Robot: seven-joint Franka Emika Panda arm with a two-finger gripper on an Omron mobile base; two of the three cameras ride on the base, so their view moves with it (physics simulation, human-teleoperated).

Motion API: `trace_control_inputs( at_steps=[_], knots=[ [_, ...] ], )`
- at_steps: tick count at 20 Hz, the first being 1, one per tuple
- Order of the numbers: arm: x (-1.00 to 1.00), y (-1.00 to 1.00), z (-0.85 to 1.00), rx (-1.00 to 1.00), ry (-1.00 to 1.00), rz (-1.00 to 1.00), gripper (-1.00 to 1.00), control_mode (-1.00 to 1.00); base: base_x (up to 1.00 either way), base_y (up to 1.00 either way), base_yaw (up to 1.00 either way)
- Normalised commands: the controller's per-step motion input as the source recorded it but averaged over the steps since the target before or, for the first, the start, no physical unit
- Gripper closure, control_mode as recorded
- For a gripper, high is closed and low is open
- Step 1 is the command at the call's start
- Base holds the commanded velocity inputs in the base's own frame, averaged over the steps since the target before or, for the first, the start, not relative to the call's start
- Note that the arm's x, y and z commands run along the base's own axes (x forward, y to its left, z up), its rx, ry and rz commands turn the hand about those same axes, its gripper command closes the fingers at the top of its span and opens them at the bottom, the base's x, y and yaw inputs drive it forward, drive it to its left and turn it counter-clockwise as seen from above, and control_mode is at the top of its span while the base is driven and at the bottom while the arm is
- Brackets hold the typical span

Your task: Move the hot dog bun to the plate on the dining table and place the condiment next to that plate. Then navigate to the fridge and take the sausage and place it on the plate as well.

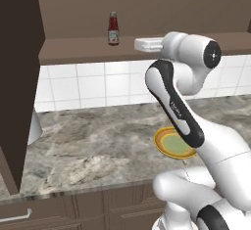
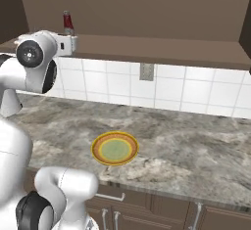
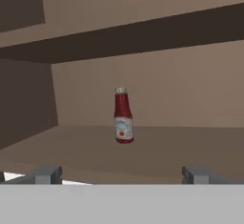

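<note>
**Count of things in view**

One ketchup bottle (image 1: 113,29), standing upright on the one brown shelf (image 1: 88,50) above the tiled wall. One yellow plate (image 2: 114,148) with a greenish centre, lying on the one marble counter (image 2: 196,150). One wall outlet (image 2: 146,71) set in the tiles. One robot arm (image 1: 174,104) with one gripper (image 3: 121,174), which has two fingertips (image 3: 47,174). In the right base view, four cabinet handles (image 2: 110,195) show below the counter edge.

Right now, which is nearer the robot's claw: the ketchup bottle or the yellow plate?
The ketchup bottle, upright on the brown shelf, straight ahead of the open gripper. The yellow plate lies lower, on the marble counter.
</note>
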Motion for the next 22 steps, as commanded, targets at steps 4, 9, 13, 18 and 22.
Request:
trace_control_inputs(
  at_steps=[4, 9, 13, 18, 22],
  knots=[
    [0.49, 0.10, 0.00, 0.00, 0.00, 0.02, -1.00, -1.00, 0.00, 0.00, 0.00],
    [0.51, 0.05, 0.00, 0.00, 0.00, 0.01, -1.00, -1.00, 0.00, 0.00, 0.00],
    [0.61, 0.20, 0.01, -0.03, 0.17, -0.01, -1.00, -1.00, 0.00, 0.00, 0.00],
    [0.36, 0.03, 0.19, -0.02, 0.03, 0.16, -1.00, -1.00, 0.00, 0.00, 0.00],
    [0.35, 0.00, 0.36, -0.01, -0.09, 0.26, -1.00, -1.00, 0.00, 0.00, 0.00]
  ],
)
